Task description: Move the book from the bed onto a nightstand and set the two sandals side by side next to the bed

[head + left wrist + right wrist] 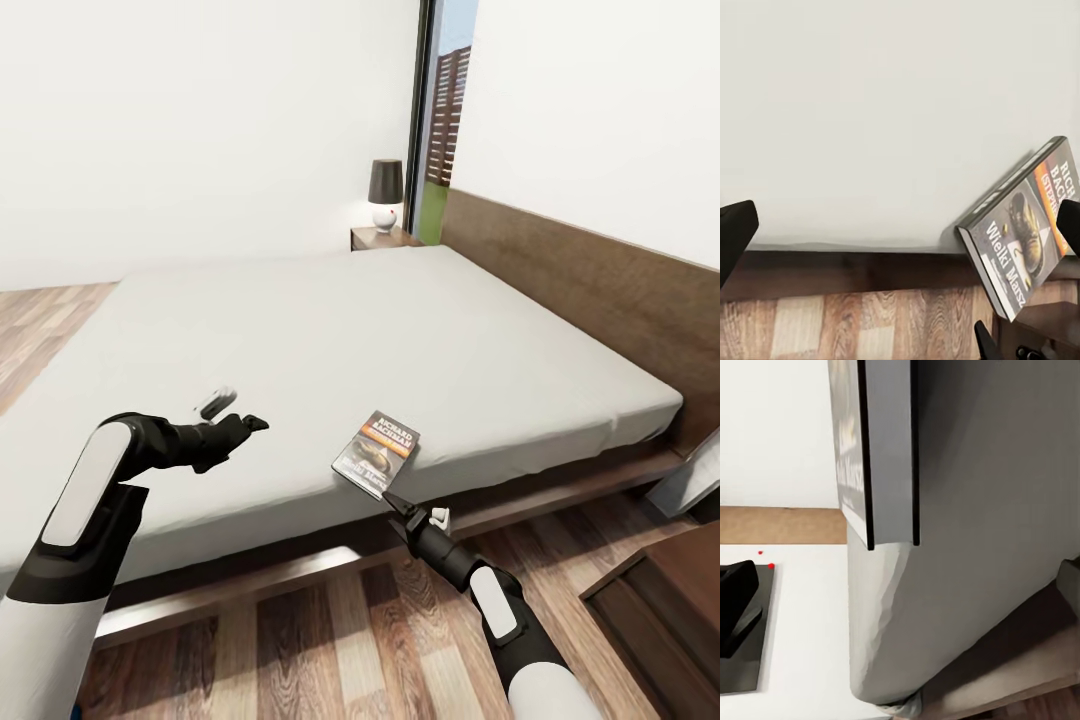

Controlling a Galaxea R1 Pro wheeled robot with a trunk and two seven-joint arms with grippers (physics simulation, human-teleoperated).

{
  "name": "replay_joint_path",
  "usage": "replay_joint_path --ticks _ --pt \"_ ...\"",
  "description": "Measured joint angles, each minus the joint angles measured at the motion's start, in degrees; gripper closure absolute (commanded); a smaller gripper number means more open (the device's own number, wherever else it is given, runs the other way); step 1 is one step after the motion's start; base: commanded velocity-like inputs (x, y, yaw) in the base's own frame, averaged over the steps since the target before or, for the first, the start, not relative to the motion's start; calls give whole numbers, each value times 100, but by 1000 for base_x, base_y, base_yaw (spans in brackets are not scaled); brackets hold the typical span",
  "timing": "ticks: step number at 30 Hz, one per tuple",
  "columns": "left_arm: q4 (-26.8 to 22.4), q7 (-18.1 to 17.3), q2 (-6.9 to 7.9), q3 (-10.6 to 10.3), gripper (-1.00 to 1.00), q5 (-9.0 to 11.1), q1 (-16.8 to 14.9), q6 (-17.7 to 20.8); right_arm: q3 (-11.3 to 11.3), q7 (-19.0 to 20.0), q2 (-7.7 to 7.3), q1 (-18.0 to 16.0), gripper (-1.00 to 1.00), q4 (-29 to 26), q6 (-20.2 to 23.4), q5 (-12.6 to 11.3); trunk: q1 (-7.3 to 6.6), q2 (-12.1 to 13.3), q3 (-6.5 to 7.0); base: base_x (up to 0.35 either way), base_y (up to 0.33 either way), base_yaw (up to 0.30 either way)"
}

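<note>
The book (377,452) lies cover-up at the front edge of the bed (330,330), one corner hanging past the pale mattress; its cover also shows in the left wrist view (1020,234). My right gripper (394,499) points up from just below that overhanging corner, open, and the book's edge (886,450) stands ahead of its spread fingers. My left gripper (250,424) hovers open over the mattress to the book's left, holding nothing. A nightstand (383,238) with a dark-shaded lamp (385,194) stands at the bed's far corner. The sandals are out of view.
A tall wooden headboard (600,290) runs along the bed's right. A dark-wood cabinet (660,610) stands at the near right with a grey object (690,482) above it. The dark bed frame (300,575) juts out over the plank floor (330,650).
</note>
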Motion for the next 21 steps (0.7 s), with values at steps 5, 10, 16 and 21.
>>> replay_joint_path --ticks 5,10,16,21 --pt "1 32 31 -278 -100 -66 49 78 0 1 0 0 -100 -5 0 0 -1 0 0 98 0 0" --pt "6 40 66 -454 -100 -95 80 94 0 0 0 0 -100 -6 0 0 -3 0 0 221 0 0" --pt "12 42 73 -538 -100 -102 92 100 0 2 0 0 -100 -7 0 0 -1 0 0 85 0 0" --pt "15 43 68 -552 -100 -101 92 101 0 1 0 0 -100 -7 0 0 0 0 0 24 0 0"
